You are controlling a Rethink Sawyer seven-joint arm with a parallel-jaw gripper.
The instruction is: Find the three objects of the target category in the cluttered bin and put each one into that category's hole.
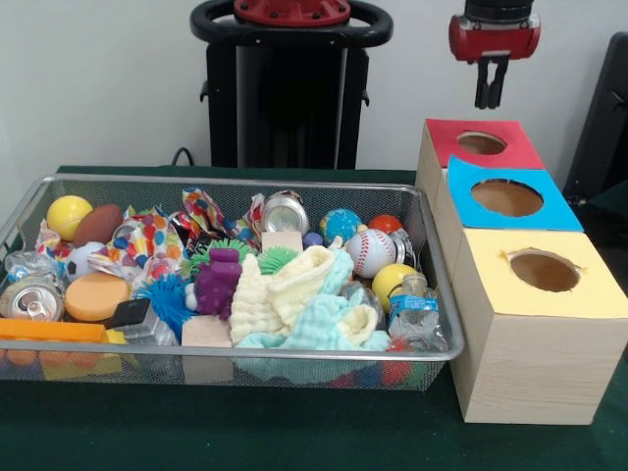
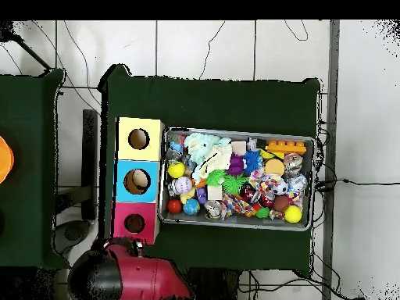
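Front view, nearest first: a green-covered worktop carries the wire-mesh bin, heaped with clutter. Along its near edge lie an orange block, a crushed drinks can, a small water bottle and a pile of pale yellow and mint cloths. Mid-bin sit a purple toy, a blue spiky ball and a baseball; toward the far rim are a yellow ball and a brown football-shaped ball. No plush animal can be picked out in the heap.

Beside the bin, touching it or nearly so, stands a row of three wood-grain boxes: the yellow-topped hole closest, the blue-topped hole behind it, and the red-topped hole farthest.

Above the red box hangs the gripper, its dark fingers close together with nothing between them, clear of the box. Behind stands the black pedestal.
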